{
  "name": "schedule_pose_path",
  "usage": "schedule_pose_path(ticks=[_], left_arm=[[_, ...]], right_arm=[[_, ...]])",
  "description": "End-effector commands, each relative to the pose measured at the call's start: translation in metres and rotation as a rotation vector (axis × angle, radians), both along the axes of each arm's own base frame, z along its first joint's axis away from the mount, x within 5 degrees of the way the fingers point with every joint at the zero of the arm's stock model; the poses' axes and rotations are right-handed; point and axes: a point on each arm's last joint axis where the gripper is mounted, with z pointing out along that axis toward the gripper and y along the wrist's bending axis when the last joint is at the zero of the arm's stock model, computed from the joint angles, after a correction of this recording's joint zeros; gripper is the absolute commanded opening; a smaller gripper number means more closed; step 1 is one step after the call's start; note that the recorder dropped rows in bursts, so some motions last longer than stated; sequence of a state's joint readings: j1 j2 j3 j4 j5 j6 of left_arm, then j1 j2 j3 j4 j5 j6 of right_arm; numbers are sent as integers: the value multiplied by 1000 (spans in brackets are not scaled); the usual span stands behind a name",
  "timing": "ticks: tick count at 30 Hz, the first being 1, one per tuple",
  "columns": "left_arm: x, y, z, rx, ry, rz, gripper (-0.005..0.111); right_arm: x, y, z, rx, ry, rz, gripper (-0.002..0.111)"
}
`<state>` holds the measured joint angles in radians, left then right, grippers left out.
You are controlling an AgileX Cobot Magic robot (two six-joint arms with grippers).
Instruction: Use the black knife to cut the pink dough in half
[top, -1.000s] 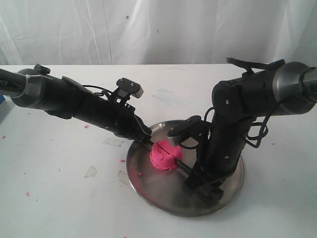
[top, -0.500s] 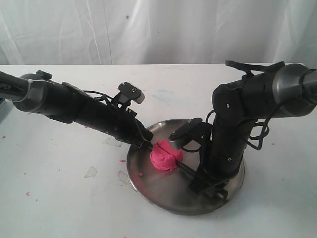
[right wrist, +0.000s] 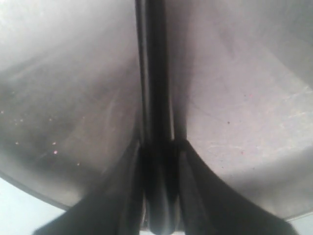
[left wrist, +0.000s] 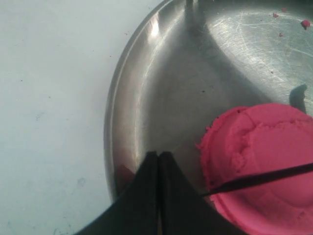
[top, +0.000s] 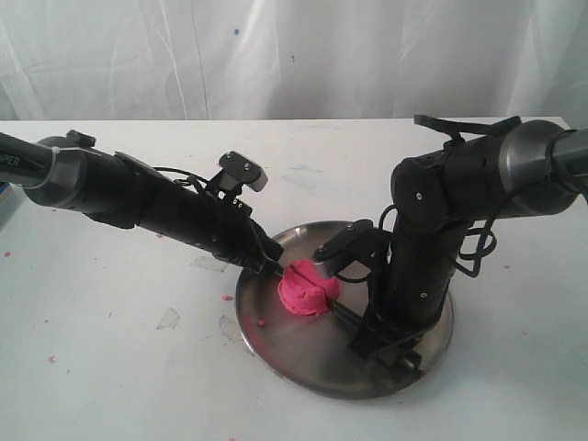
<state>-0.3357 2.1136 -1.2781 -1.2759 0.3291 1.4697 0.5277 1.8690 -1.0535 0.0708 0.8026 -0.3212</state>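
Lying across pink dough (left wrist: 261, 161), black knife (right wrist: 155, 98) in right pincer (right wrist: 159, 161).

left arm (top: 156, 207): matte black links, grey metallic cuff, looped black cables, small grey-capped camera block | right arm (top: 432, 239): black jointed casing, silver-grey round shoulder section, black cables, two pale screws | fingers (left wrist: 161, 196): black, tapered

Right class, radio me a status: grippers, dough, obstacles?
Right gripper shut on knife handle; left gripper shut at the blade tip. Blade across dough on plate, pressed in. Nothing in the way.
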Motion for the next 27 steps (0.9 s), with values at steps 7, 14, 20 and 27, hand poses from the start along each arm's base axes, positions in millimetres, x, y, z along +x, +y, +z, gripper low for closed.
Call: schedule_pose_path(ticks=[7,14,20,27], left_arm=[[-11,2,-27,72,50,-70,0],[-14,0,-26,50,69,-93,0],[-14,0,-26,48,70,-97,0],[-12,1,-26,52,60,-71,0]], right_arm=[[10,6,-7,54,-80,-29,0],[10,6,-7,55,-79,-31,0],[9,6,-7,51,-71,-30,0],[9,6,-6,51,-70,-30,0]])
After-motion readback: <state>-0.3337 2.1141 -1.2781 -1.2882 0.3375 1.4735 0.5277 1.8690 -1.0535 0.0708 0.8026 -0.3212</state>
